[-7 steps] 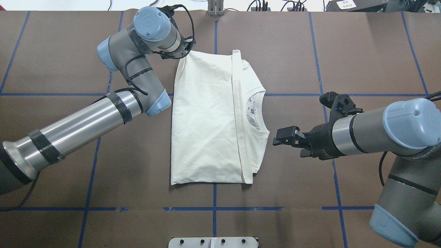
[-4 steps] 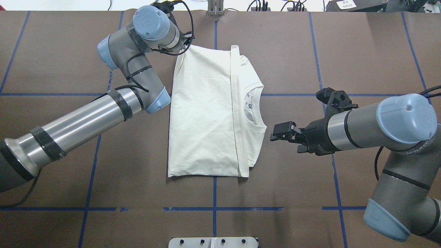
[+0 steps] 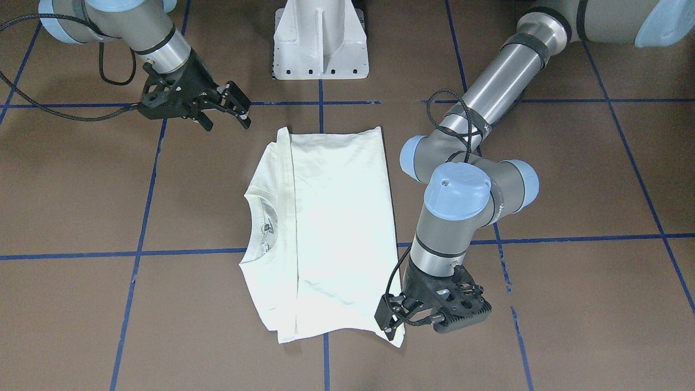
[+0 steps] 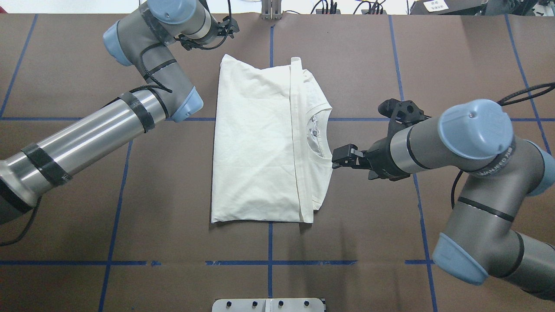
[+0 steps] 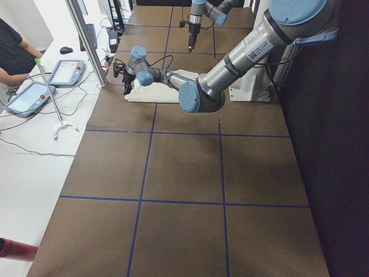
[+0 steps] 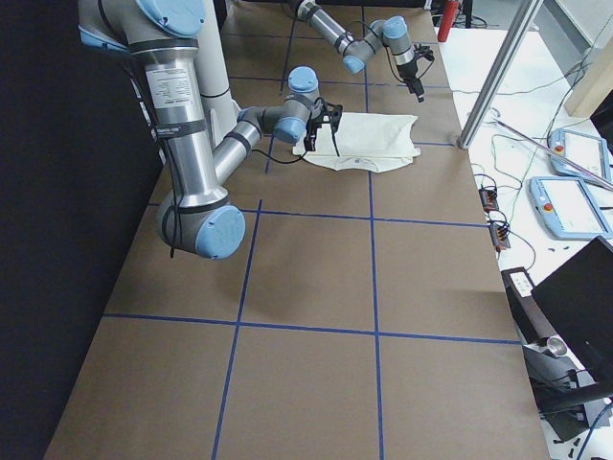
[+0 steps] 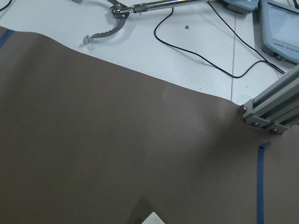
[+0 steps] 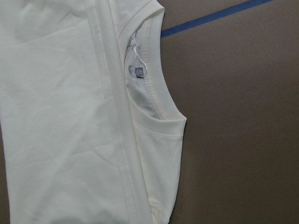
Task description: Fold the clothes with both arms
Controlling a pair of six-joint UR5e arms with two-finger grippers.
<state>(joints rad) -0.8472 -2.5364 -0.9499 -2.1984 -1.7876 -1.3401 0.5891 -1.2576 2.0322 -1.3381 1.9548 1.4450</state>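
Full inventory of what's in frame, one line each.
T-shirt: 1, cream, folded, table centre, collar toward robot's right.
Table: 1, brown, blue tape grid.
Pedestal base: 1, white, between the arms.
Teach pendants: 2, grey, bench beyond the table.
Post: 1, aluminium, table's far edge.
Person: 1, black top, at the bench.
Left arm, right arm: 2, grey-silver, light blue caps, flanking the T-shirt.
Left gripper: 1, black, past the T-shirt's far corner, off it; open or shut unclear.
Right gripper: 1, black, open, above the table, off the T-shirt's near right corner.
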